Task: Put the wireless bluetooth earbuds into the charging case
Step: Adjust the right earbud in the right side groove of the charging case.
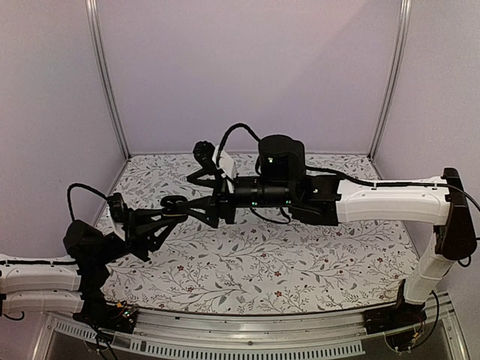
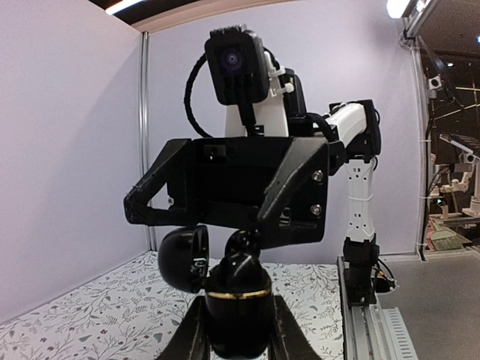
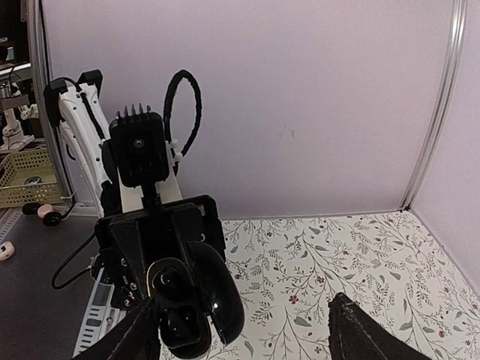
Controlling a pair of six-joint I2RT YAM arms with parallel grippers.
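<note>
The left arm (image 1: 45, 274) bends at its elbow and reaches forward and inward, wrist in line with the forearm. The left gripper (image 2: 236, 337) is held in the air, its jaws clamped tight on the charging case (image 3: 187, 307). The right arm (image 1: 390, 201) rises from its base, bends sharply, then runs long and level towards the left gripper. The right gripper (image 3: 247, 341) faces the left gripper head-on, close in front of its fingertips. Its two fingers (image 3: 139, 337) are spread wide apart and grip nothing.
</note>
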